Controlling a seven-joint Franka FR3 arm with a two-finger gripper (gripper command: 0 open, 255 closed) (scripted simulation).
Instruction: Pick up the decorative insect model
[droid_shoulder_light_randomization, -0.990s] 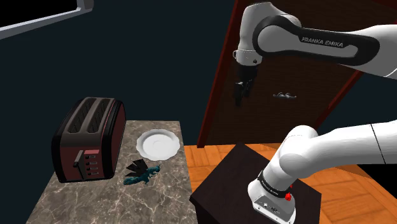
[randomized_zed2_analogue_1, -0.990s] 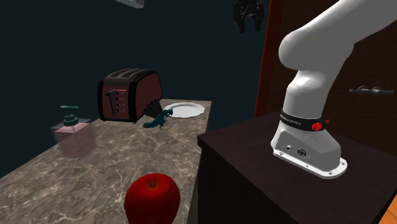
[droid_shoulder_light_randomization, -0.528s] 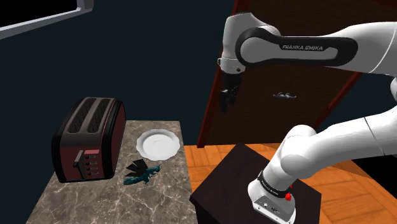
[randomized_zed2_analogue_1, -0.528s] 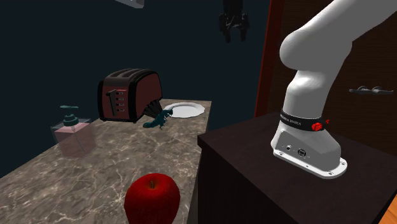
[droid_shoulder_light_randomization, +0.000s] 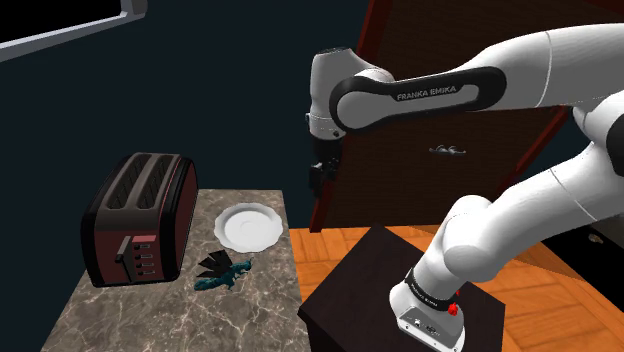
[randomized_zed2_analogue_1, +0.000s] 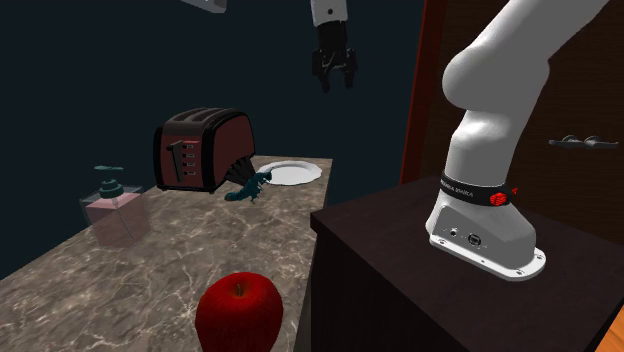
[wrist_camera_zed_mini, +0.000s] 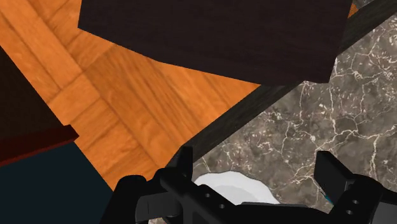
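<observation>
shoulder view: claw (droid_shoulder_light_randomization: 319, 184) hangs high above the counter (droid_shoulder_light_randomization: 150, 312) edge; teal insect model (droid_shoulder_light_randomization: 222, 271) lies on the counter well below it, off toward the toaster (droid_shoulder_light_randomization: 135, 220), just beside the white plate (droid_shoulder_light_randomization: 249, 226). second exterior view: claw (randomized_zed2_analogue_1: 337, 82) fingers spread, gripping nothing; insect model (randomized_zed2_analogue_1: 248, 188) far beneath. wrist view: fingers (wrist_camera_zed_mini: 183, 162) stand apart, plate (wrist_camera_zed_mini: 234, 186) seen between them.

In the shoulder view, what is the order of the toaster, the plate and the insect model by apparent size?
1. toaster
2. plate
3. insect model, only slightly smaller than the plate
</observation>
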